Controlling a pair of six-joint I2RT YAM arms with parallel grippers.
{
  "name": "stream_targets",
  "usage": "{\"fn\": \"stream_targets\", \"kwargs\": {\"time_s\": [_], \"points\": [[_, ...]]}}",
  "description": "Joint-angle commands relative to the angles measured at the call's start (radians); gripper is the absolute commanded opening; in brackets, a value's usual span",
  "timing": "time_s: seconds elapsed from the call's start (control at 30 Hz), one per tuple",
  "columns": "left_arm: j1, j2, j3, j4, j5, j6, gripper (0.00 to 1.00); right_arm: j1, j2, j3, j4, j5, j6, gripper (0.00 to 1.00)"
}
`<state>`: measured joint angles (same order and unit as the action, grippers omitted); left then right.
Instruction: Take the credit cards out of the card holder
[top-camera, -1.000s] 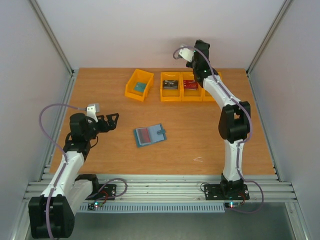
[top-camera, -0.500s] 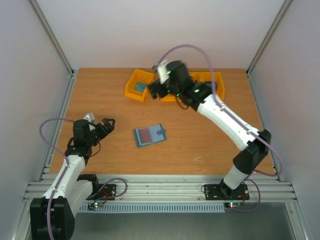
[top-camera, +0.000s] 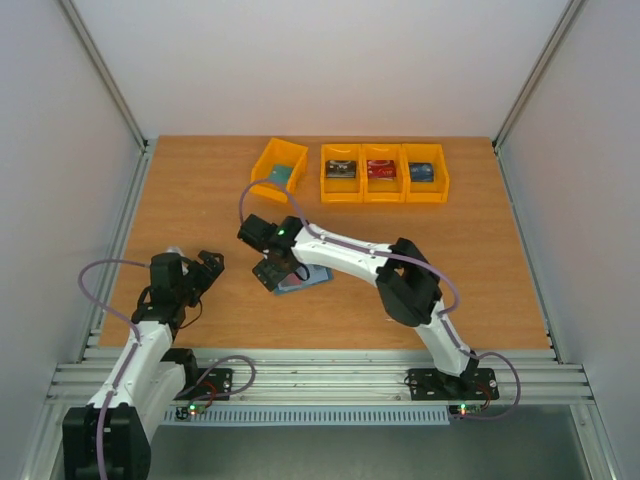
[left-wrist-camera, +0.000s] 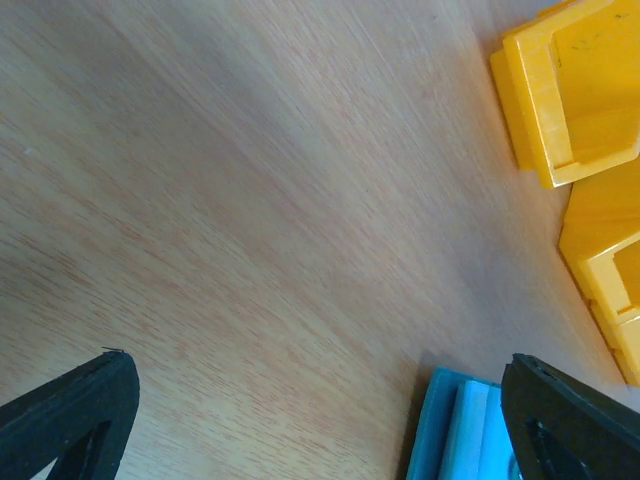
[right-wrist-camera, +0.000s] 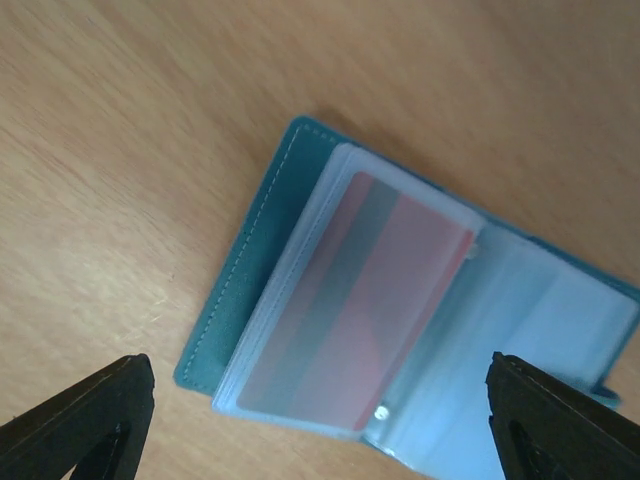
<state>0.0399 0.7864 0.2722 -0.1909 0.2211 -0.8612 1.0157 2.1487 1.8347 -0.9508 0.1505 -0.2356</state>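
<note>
The slate-blue card holder (top-camera: 312, 279) lies open on the table, partly hidden under my right gripper (top-camera: 272, 270). In the right wrist view the holder (right-wrist-camera: 250, 270) shows clear sleeves with a red credit card (right-wrist-camera: 375, 300) inside. My right gripper (right-wrist-camera: 315, 405) is open and empty, its jaws spread wide just above the holder. My left gripper (top-camera: 208, 266) is open and empty to the holder's left. In the left wrist view my left gripper (left-wrist-camera: 315, 405) points at bare wood and a corner of the holder (left-wrist-camera: 455, 430) shows. A dark card (top-camera: 341, 169), a red card (top-camera: 381, 169) and a blue card (top-camera: 422, 171) lie in the back bins.
Three yellow bins (top-camera: 382, 185) stand in a row at the back of the table. A fourth yellow bin (top-camera: 268, 183) sits angled to their left with a teal item (top-camera: 281, 174) in it. Two bins (left-wrist-camera: 570, 90) show in the left wrist view.
My right arm has swung from the back bins down and forward over the open holder. My left arm has drawn back slightly toward the near left.
</note>
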Motion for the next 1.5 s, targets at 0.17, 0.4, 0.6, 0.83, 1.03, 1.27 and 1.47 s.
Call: {"fn": "stream_targets", "kwargs": {"time_s": [0.17,0.4,0.6,0.83,1.03,1.27,1.47], "points": [[0.003,-0.033,-0.013,0.03,-0.035,-0.033,0.99,0.015,0.118,0.108,-0.129,0.131,0.014,0.85],[0.002,-0.029,-0.013,0.03,-0.035,-0.033,0.99,0.015,0.13,0.119,-0.124,0.138,0.009,0.79],[0.003,-0.03,-0.016,0.035,-0.038,-0.035,0.99,0.011,0.135,0.139,-0.136,0.147,0.003,0.72],[0.002,-0.03,-0.018,0.025,-0.051,-0.037,0.99,-0.023,0.166,0.136,-0.132,0.051,0.042,0.81],[0.002,-0.021,-0.018,0.024,-0.051,-0.036,0.99,-0.077,0.17,0.099,-0.098,-0.114,0.104,0.98],[-0.002,0.009,-0.013,0.015,-0.047,-0.036,0.99,-0.141,0.141,0.0,0.002,-0.295,0.152,0.72],[-0.086,0.085,-0.003,0.077,0.006,-0.012,0.99,-0.158,0.127,-0.044,0.039,-0.315,0.154,0.62]]}}
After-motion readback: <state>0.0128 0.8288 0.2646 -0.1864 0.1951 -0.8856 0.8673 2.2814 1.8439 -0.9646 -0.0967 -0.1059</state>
